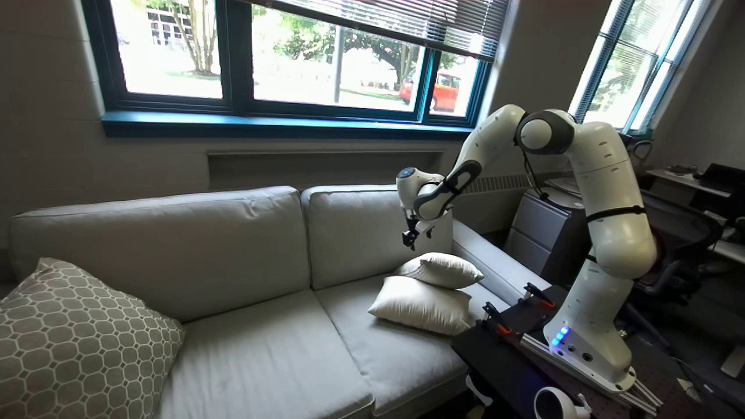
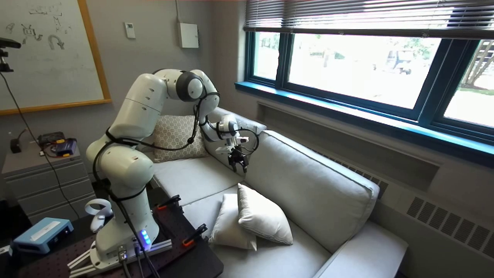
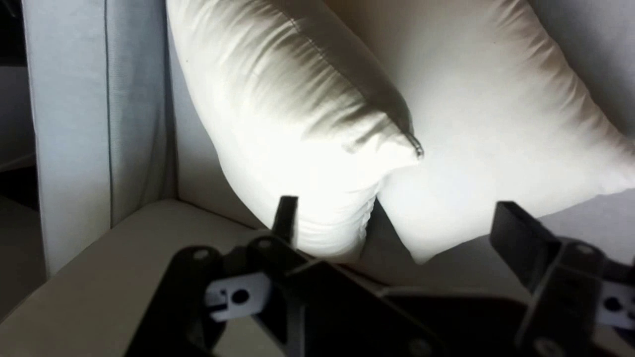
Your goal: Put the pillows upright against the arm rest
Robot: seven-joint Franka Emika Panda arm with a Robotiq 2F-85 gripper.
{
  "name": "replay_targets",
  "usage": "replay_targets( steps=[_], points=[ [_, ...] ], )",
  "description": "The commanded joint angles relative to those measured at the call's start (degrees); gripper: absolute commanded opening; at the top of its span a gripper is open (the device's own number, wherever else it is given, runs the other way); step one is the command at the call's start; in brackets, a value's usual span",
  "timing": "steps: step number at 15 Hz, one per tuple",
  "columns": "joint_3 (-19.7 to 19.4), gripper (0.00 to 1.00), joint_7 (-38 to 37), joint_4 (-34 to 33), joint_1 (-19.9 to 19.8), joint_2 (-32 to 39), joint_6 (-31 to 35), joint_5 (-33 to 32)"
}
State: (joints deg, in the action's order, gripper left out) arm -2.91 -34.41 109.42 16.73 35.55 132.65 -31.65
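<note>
In the wrist view the gripper (image 3: 399, 222) gapes wide — the left pillow (image 3: 278, 124) partly hides the right pillow (image 3: 488, 114) (both cut off).

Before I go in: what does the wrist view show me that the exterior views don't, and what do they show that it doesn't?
Only the wrist view: a dark, zip-like detail at a corner of the upper pillow.
Only the exterior views: the robot arm, the lattice-patterned pillow and the window.
All share: the upper pillow overlapping the lower pillow, the arm rest, and the gripper, open with neither pillow in its grip.
</note>
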Motion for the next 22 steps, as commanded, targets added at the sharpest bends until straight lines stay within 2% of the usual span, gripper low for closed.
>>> replay_targets(
  steps=[1,9,14,18,22],
  points=[
    [-1.0,1.00,1.1,-2.3,2.3,3.6,-3.4,0.3],
    [-2.1,1.00,5.5,-4.1,3.9,12.0,-8.0,-1.2],
    [-4.1,1.00,9.5,-7.4,6.0,16.4,-7.7,-7.4],
    [-5.3,1.00,8.9,-7.3,7.1,14.3,-8.6,-14.4],
    [-4.0,1.00,7.9,-6.7,6.6,10.1,-11.3,-19.2]
  ],
)
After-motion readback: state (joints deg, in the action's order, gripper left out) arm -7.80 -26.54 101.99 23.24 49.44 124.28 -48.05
